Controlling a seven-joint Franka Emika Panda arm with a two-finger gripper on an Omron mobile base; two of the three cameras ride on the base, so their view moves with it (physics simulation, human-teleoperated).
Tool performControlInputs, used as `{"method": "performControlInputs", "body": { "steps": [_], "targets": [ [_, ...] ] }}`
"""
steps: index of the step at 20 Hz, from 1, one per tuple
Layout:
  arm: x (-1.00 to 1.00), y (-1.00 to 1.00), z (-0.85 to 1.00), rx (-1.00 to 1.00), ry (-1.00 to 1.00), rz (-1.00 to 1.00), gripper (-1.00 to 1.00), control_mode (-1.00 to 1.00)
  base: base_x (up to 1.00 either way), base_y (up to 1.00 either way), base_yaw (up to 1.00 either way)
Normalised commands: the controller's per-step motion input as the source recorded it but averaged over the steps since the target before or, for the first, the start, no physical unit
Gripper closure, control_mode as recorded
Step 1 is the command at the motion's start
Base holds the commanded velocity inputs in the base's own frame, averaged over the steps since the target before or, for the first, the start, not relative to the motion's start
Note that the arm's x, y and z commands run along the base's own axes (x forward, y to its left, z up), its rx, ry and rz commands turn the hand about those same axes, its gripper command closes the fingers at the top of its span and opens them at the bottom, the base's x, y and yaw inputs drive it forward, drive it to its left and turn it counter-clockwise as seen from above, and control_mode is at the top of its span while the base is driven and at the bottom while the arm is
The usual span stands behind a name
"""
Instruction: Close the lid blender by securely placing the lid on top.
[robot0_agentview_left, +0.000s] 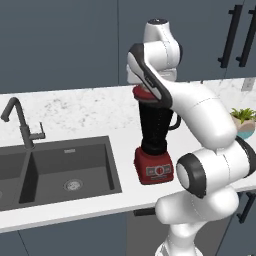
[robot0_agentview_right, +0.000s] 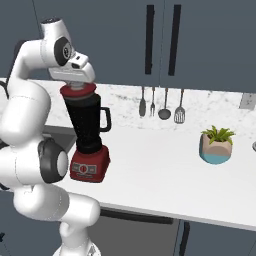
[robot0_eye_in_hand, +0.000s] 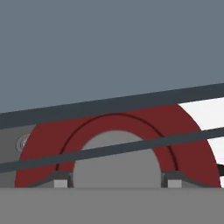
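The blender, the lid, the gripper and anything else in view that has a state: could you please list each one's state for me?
blender: upright on the counter, jar mouth not yet closed by the lid.
lid: just above the jar, shifted to the left, not yet seated, level, under the hand.
gripper: fingers on either side of the lid's grey knob, holding it.
sink: dry.
faucet: off.

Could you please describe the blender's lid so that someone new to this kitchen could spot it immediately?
Start at the dark sink set in the white counter; just to its right stands the blender. Just above its black jar, directly under the robot's hand, is the lid, a small round red disc, unlike the boxy red base with the dial below.
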Motion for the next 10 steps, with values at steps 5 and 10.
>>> {"method": "performControlInputs", "body": {
  "steps": [5, 10],
  "targets": [
    [0.00, -0.34, -0.15, 0.00, -0.01, 0.00, 1.00, -1.00, 0.00, 0.00, 0.00],
    [0.00, -0.66, -0.04, 0.00, -0.11, 0.00, 1.00, -1.00, 0.00, 0.00, 0.00]
  ]
}}
